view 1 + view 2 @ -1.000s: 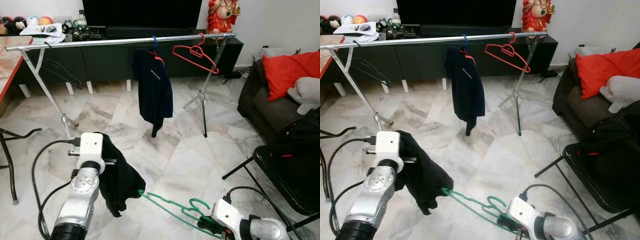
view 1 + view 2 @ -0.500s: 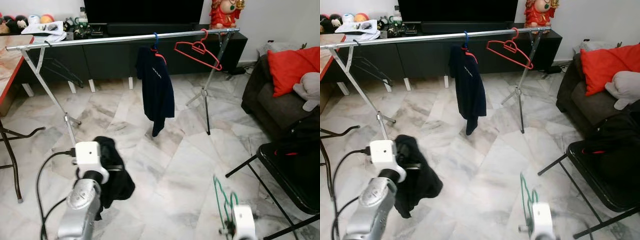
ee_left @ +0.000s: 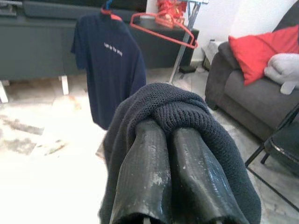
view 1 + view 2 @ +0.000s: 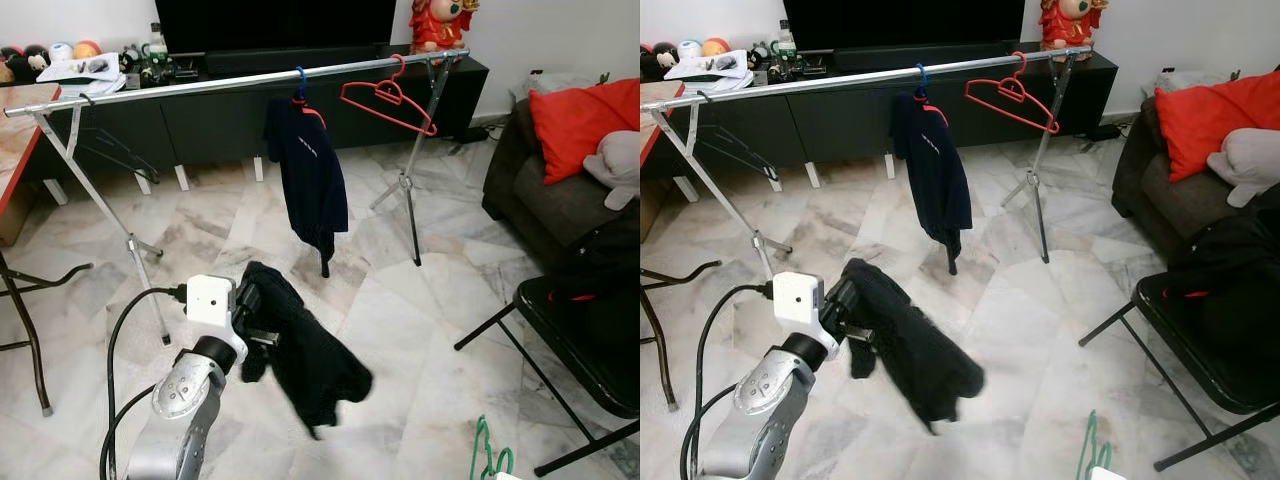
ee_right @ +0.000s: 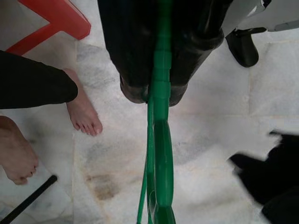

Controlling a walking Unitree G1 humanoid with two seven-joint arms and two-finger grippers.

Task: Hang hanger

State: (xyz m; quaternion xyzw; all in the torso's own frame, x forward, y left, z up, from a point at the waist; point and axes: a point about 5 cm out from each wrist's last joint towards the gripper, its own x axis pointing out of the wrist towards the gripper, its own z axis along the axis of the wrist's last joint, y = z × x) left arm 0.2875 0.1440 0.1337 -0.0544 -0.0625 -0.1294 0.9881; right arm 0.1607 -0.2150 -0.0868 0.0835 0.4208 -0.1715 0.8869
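The left gripper is raised at near left, its two black fingers pressed together on a black knit garment. The cloth wraps over the fingertips and hangs down to the right of the wrist, clear of the marble floor.

The right gripper is clamped on a green hanger; in its wrist view the green bar runs between the two fingers and out past their tips. From the head, the hanger pokes up at the near right edge, one shoulder end uppermost.

Across the far side runs a silver rail on splayed legs. On it hang a navy shirt on a blue hook and, to its right, a bare red hanger, tilted. The two are near each other but apart.

Behind the rail stands a dark low cabinet. At right is a grey sofa with a red cushion, and nearer, a black chair. A person's bare feet stand on the floor near the right gripper, beside a red stool leg.
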